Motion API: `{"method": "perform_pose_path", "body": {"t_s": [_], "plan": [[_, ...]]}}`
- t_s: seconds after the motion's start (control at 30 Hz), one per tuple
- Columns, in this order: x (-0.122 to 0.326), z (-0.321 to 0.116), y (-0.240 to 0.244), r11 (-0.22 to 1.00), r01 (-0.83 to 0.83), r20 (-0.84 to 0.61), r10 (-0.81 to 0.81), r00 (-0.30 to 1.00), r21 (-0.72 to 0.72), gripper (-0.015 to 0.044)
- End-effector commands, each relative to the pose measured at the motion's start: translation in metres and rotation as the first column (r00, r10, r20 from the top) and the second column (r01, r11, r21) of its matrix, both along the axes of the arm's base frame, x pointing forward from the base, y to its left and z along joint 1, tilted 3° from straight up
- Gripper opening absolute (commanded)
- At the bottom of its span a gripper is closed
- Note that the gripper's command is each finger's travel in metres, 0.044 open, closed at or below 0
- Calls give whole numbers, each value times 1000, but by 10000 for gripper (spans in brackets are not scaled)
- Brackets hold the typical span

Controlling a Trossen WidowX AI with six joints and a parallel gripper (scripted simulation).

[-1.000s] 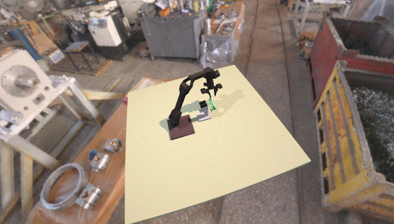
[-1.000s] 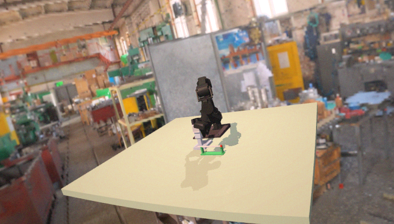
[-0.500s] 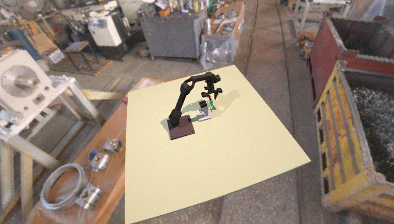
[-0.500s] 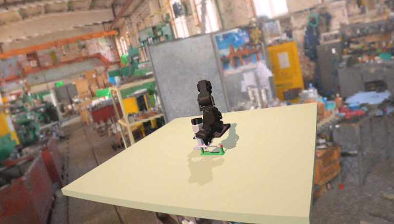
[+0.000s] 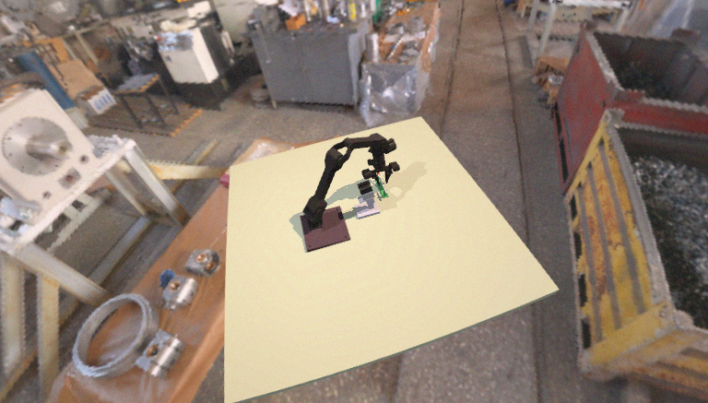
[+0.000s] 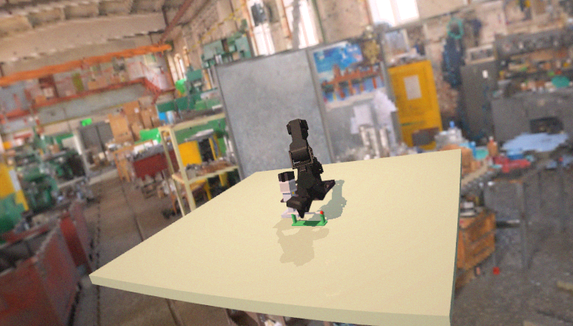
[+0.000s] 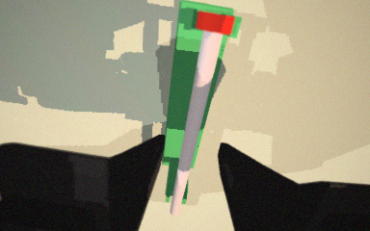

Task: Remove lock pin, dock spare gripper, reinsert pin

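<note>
The lock pin, a pale rod [image 7: 195, 113] [image 6: 321, 212] with a red head [image 7: 215, 22], lies along a green holder [image 7: 182, 87] [image 6: 308, 223] [image 5: 384, 195], propped above its base. My gripper [image 7: 192, 144] [image 6: 301, 215] is partly open and empty, pointing down. In the wrist view its fingertips stand on either side of the rod's plain-end half, with gaps. The pale mount [image 5: 368, 211] stands beside the holder. The spare gripper, pale with a black top [image 5: 364, 186] [image 6: 286, 176], stands upright on it. Its seating and the socket's hole cannot be made out.
The arm's dark base plate [image 5: 328, 234] lies left of the mount in the top view. The upright spare gripper and mount stand close beside my arm in the exterior view. The pale table top [image 5: 396, 294] [image 6: 202, 246] bears everything.
</note>
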State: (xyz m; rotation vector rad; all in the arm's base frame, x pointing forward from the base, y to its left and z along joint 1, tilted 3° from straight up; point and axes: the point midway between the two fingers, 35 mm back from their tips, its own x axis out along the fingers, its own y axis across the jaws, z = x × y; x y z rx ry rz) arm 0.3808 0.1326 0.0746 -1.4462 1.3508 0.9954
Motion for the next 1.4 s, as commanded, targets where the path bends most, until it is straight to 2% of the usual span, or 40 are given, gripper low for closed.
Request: {"method": "perform_pose_path", "body": {"t_s": [0.0,0.53,0.77,1.37], "plan": [[-1,-8,0,1000,4,-6,-4,1000,2,180],[-1,-24,0,1000,4,-6,-4,1000,3,180],[-1,-24,0,1000,4,-6,-4,1000,3,0],[-1,-8,0,1000,4,-6,-4,1000,3,0]]}}
